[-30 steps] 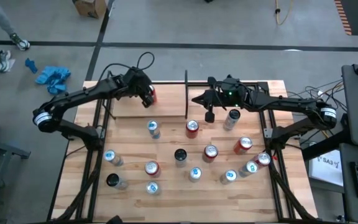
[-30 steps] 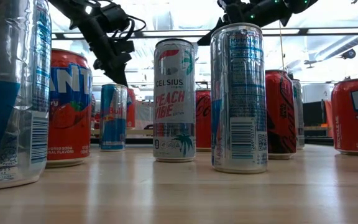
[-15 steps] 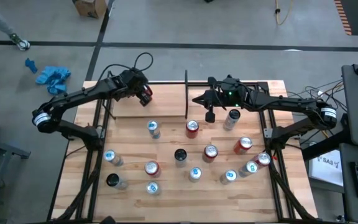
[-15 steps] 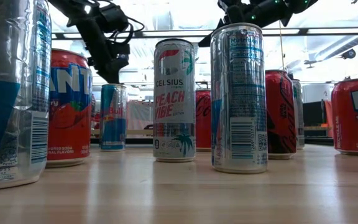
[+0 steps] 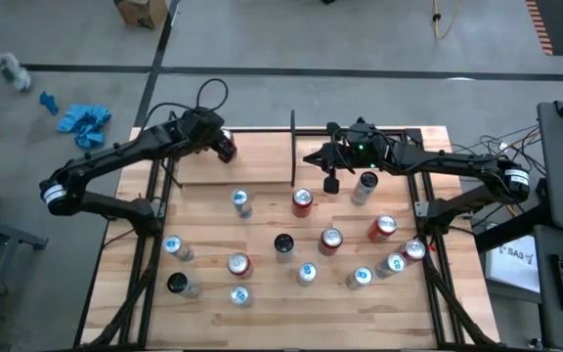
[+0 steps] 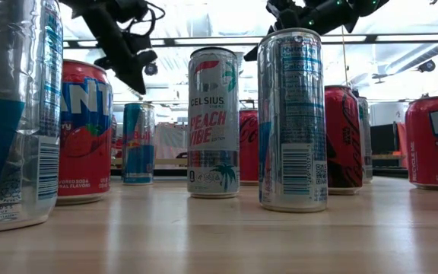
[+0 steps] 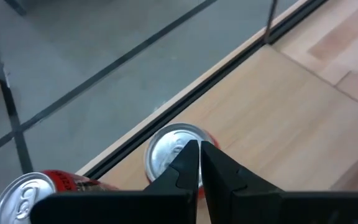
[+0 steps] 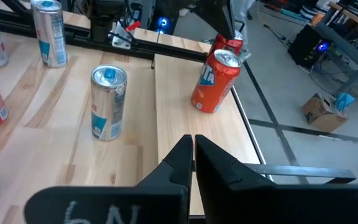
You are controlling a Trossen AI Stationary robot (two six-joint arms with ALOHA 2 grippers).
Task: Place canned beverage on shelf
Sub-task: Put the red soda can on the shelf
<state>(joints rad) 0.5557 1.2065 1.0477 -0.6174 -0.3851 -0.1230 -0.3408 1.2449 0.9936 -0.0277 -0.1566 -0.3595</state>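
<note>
Lots of cans stand on the wood table (image 5: 262,298), from its near edge up to the middle. One tall one (image 6: 213,122) says Celsius. Past them, near the middle of the table, the right gripper (image 5: 329,183) hangs over the wood. Its two fingers are pressed together and it holds nothing. Farther back, along the far edge on the left side, is the shelf (image 5: 257,168) with its thin black frame and light wood floor. Two cans stand there, close to the shelf's far edge: a red one with a silver top (image 7: 165,148) and another one (image 7: 25,190) just beside it. The left gripper (image 7: 199,144) hangs right over the first can, closed tight and holding nothing.
</note>
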